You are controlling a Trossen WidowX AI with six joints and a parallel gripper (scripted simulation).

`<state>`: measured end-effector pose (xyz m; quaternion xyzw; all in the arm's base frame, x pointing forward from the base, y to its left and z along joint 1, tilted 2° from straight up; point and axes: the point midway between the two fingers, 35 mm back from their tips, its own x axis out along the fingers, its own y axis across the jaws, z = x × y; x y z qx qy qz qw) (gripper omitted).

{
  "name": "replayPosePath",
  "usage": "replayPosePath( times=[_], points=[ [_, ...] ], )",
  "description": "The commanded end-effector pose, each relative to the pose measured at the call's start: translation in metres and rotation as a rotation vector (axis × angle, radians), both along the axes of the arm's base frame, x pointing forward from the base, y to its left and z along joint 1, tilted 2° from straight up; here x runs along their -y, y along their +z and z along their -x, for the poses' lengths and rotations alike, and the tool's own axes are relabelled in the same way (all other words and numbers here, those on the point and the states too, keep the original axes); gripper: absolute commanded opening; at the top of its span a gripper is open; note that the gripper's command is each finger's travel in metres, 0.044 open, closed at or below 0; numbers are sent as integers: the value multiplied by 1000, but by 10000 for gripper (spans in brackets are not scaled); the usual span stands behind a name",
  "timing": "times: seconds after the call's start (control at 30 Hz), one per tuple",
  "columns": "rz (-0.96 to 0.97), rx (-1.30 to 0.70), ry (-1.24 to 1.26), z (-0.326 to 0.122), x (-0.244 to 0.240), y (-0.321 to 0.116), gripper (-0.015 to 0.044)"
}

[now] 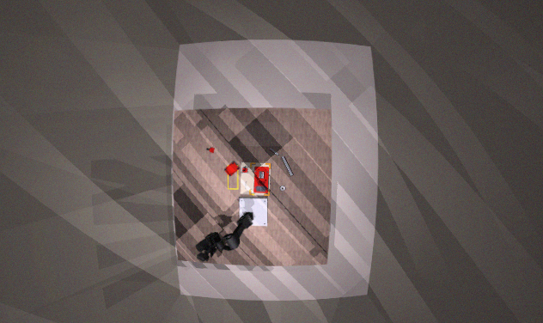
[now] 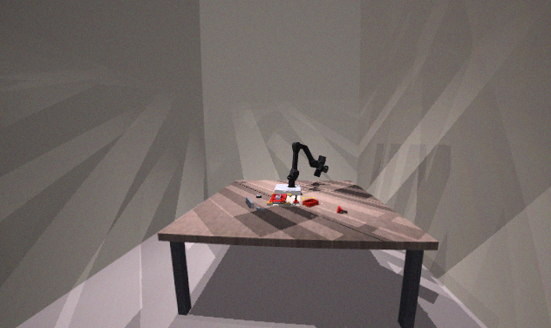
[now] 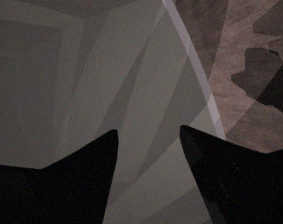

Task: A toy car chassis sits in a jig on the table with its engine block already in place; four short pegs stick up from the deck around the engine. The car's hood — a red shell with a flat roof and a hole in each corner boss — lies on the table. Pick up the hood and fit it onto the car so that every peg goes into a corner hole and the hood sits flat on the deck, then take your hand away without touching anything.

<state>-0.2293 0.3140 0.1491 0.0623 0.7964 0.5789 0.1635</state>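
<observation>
The hood (image 1: 231,168) (image 2: 310,202), a red shell, lies turned at an angle on the table, at one end of a yellow outline. The red chassis (image 1: 257,182) (image 2: 272,199) sits in its jig, with the grey engine block (image 1: 261,175) on its deck. The pegs and the hood's corner holes are too small to make out. My gripper (image 3: 149,133) is open and empty, its fingertips apart in the wrist view. It hangs in the air on the far side of the arm's base from the chassis, well away from hood and chassis.
A white base plate (image 1: 259,210) (image 2: 285,187) lies beside the jig. A small red part (image 1: 245,169) (image 2: 295,201) stands by the chassis, another (image 1: 211,149) (image 2: 340,209) beyond the hood. A grey bar (image 1: 287,166) (image 2: 249,202) and a small round part (image 1: 283,186) (image 2: 258,196) lie on the chassis's other side.
</observation>
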Motion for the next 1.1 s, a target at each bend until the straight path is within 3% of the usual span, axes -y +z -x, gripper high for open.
replayPosePath(
  times=[0.0,0.27,0.63,1.07],
  points=[
    [2,2,-6,-1,-2,0,246],
    [77,79,-277,-72,-64,-9,440],
    [156,147,-557,-168,-103,-22,440],
    [252,228,-857,-286,-113,-27,440]
  ],
)
